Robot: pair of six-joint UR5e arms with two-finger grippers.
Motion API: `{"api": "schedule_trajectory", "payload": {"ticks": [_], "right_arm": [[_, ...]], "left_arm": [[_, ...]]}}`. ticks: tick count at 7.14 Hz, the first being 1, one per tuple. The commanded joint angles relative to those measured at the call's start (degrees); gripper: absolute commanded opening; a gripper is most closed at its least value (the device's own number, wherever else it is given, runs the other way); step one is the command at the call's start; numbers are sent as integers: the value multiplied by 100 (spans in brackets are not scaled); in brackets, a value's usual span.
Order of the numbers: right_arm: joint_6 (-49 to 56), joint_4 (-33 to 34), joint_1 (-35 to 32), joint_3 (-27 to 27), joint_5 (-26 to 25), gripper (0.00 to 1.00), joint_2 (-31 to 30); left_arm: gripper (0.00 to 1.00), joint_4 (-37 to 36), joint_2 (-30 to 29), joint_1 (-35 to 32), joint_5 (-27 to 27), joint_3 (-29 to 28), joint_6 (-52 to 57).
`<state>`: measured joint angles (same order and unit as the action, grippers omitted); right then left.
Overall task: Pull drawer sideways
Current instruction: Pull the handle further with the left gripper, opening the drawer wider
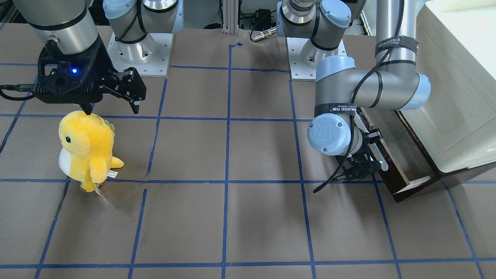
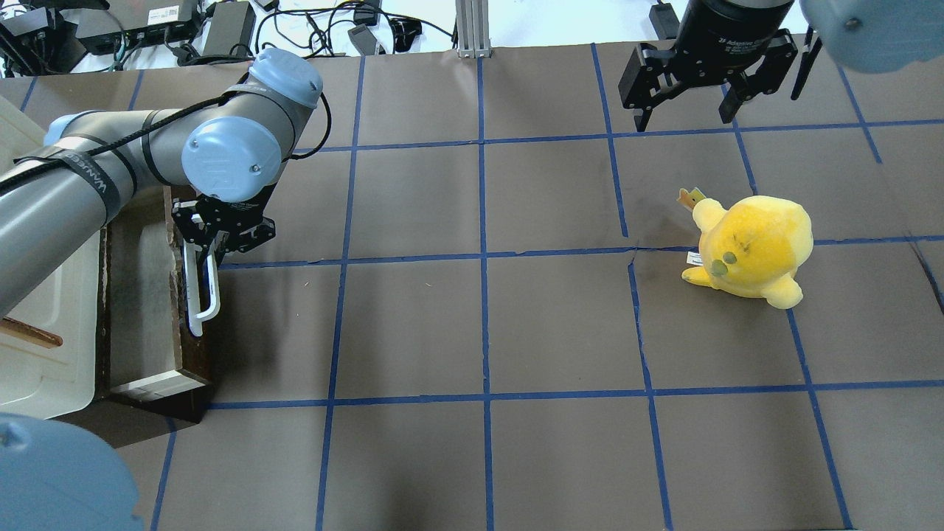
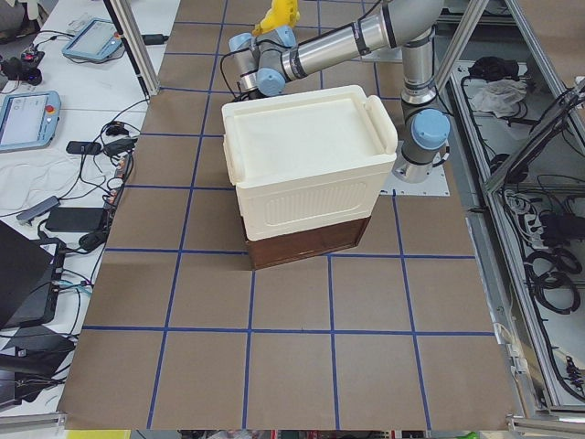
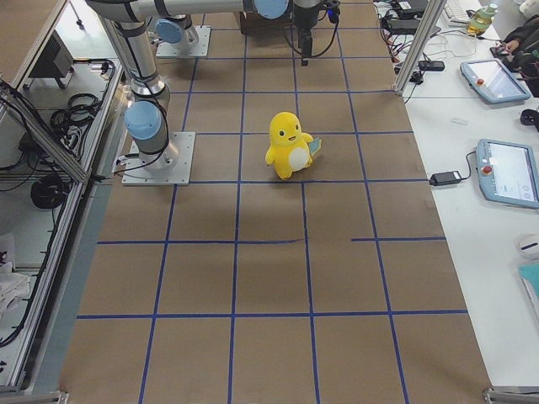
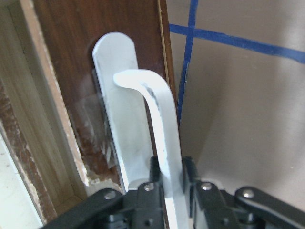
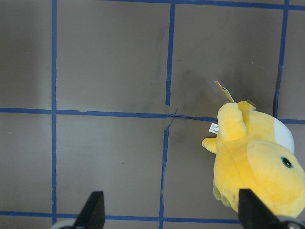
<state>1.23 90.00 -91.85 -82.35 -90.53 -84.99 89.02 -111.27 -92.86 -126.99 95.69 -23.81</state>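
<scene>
Drawer (image 2: 140, 310) sticks partway out of the cream cabinet (image 2: 44, 346) at the table's (image 2: 479, 332) left edge, left hand (image 2: 210, 247) clamped on its white handle (image 2: 203, 295). Yellow plush (image 2: 752, 247) stands well off right. Farther back, right hand (image 2: 684, 118) hovers, fingers apart.

Bright even overhead light; soft shadows on table (image 1: 263, 217); left wrist close-up sharp.

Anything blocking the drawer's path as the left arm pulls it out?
Nothing visible. The left gripper is shut on the handle of the drawer; the yellow plush stands far across the table, near the right gripper.
</scene>
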Motion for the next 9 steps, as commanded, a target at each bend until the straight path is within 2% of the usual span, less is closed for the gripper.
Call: {"api": "schedule_trajectory", "payload": {"ticks": [1,9], "right_arm": [[0,0,0,0,-8,100,0],[0,0,0,0,0,100,0]], "left_arm": [[0,28,0,-92,8,-50,-201],[0,186,-114,-355,-27,-217,-571]]}}
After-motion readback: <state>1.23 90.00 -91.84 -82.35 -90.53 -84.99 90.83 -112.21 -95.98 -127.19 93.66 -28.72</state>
